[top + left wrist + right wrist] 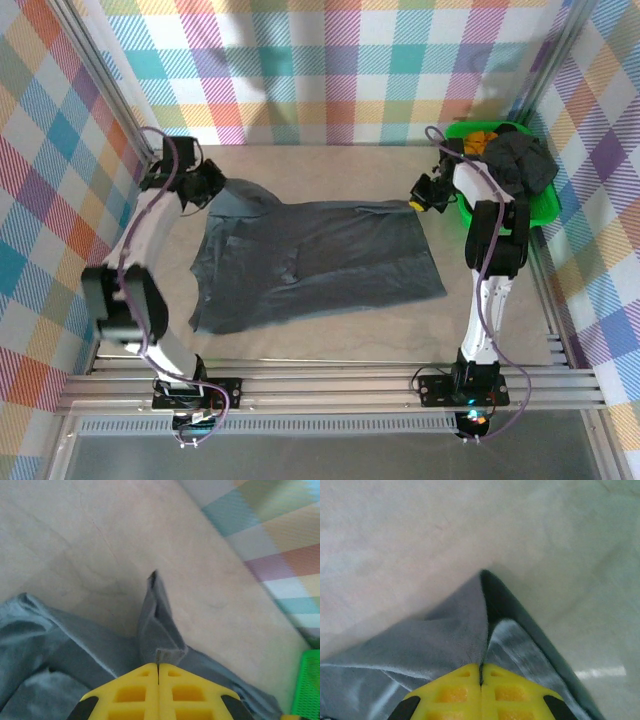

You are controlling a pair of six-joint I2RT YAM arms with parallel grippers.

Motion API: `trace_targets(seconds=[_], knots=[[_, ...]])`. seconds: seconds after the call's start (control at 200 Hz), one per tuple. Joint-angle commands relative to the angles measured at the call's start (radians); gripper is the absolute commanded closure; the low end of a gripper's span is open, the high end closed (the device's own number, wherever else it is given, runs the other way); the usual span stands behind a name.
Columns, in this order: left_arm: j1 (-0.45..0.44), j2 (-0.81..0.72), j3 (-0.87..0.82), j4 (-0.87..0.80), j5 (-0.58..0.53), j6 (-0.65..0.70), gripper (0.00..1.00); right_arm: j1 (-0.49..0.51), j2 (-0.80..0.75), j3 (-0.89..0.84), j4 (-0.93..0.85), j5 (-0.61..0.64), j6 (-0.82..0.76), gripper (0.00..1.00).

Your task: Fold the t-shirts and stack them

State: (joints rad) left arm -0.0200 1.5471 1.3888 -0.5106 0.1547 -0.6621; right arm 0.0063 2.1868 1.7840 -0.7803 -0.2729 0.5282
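From above, one shirt (310, 260) lies spread but rumpled on the counter (330, 340), with the left gripper (207, 187) and right gripper (428, 193) at its far corners. More shirts (515, 160) are heaped in the bin (545, 210), so I'd say nothing is folded or stacked yet. At the left wrist, the left gripper (158, 667) is pressed together, pinching a raised peak of shirt (155, 620); at the right wrist, the right gripper (481, 667) likewise pinches a shirt (465, 625) corner.

Pale beige table (330, 340), dark grey t-shirt (320, 262) spread across its middle — green bin (538, 212) at far right corner.
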Motion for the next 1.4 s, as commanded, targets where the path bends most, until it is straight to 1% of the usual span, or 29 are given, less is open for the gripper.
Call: trace_targets(seconds=[0.0,0.1,0.185,0.285,0.395,0.485,0.605,0.685,0.95,1.09,1.28,1.395], knots=[[-0.028,-0.246,-0.141,-0.032,-0.079,-0.060,1.00,-0.004,-0.142,-0.075,0.079,0.005,-0.051,1.00],[-0.041,-0.446,-0.310,-0.109,-0.141,-0.102,1.00,-0.005,-0.207,-0.179,0.116,0.053,-0.050,1.00],[-0.042,-0.584,-0.443,-0.169,-0.151,-0.135,1.00,-0.006,-0.236,-0.237,0.117,0.084,-0.055,1.00],[-0.043,-0.691,-0.555,-0.220,-0.136,-0.165,1.00,-0.005,-0.239,-0.271,0.069,0.134,-0.060,1.00],[-0.043,-0.767,-0.631,-0.275,-0.169,-0.182,1.00,-0.006,-0.247,-0.328,0.045,0.187,-0.065,1.00],[-0.043,-0.794,-0.661,-0.309,-0.185,-0.200,1.00,-0.005,-0.254,-0.376,0.049,0.202,-0.064,1.00],[-0.043,-0.820,-0.650,-0.359,-0.227,-0.215,1.00,-0.005,-0.269,-0.410,0.046,0.229,-0.061,1.00],[-0.044,-0.825,-0.626,-0.400,-0.263,-0.214,1.00,-0.006,-0.278,-0.412,0.039,0.236,-0.062,1.00],[-0.043,-0.835,-0.534,-0.467,-0.326,-0.214,1.00,-0.005,-0.354,-0.439,0.014,0.253,-0.069,1.00],[-0.043,-0.832,-0.541,-0.480,-0.318,-0.210,1.00,-0.006,-0.355,-0.467,0.013,0.251,-0.079,1.00],[-0.043,-0.856,-0.613,-0.476,-0.301,-0.227,1.00,-0.003,-0.361,-0.518,0.023,0.242,-0.073,1.00],[-0.043,-0.844,-0.663,-0.446,-0.263,-0.230,1.00,-0.002,-0.351,-0.538,0.018,0.243,-0.072,1.00]])
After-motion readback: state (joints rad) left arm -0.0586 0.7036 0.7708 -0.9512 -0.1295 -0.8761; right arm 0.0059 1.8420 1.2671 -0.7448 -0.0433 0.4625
